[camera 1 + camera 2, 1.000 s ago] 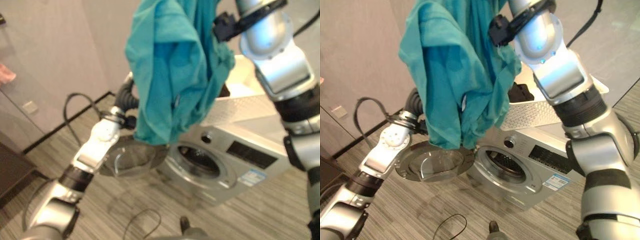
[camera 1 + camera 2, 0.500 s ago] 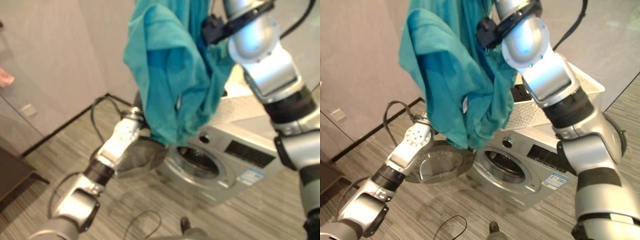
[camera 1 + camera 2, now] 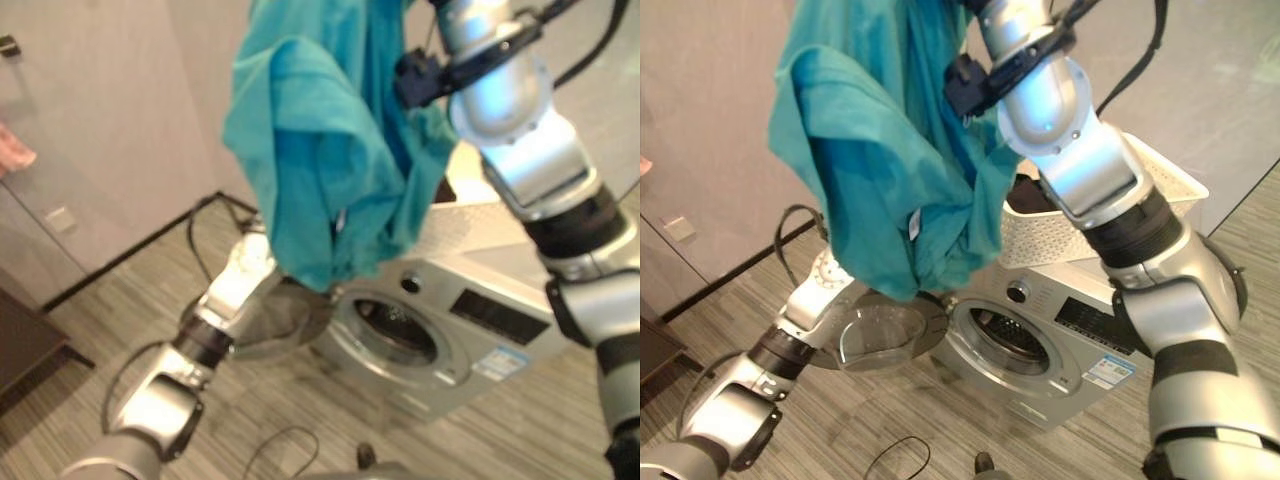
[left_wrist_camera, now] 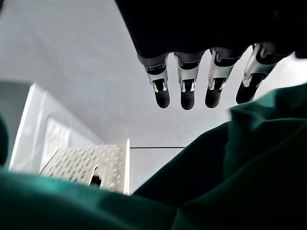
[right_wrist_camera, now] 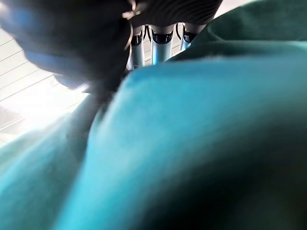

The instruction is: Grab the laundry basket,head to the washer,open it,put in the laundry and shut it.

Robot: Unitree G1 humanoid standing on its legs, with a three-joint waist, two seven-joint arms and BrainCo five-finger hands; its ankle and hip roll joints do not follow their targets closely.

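Observation:
A large teal garment [image 3: 880, 160] hangs high in front of me from my right hand [image 5: 160, 40], whose fingers are curled into the cloth. Below it stands the silver front-loading washer [image 3: 1070, 335] with its round door [image 3: 875, 335] swung open to my left and the drum opening [image 3: 1005, 340] bare. The white perforated laundry basket [image 3: 1080, 225] sits on top of the washer with dark clothing [image 3: 1030, 195] in it. My left arm reaches toward the door and passes behind the garment. My left hand [image 4: 184, 81] is open with straight fingers, just above teal cloth, holding nothing.
A grey wall with a socket plate [image 3: 60, 216] runs behind the washer's left. Dark low furniture [image 3: 25, 350] stands at the far left on the striped wood floor [image 3: 840, 430]. A pink item [image 3: 15, 155] hangs at the left edge.
My left arm has stretched further in behind the hanging garment, off the door's rim. The right arm has carried the teal garment a little to the left.

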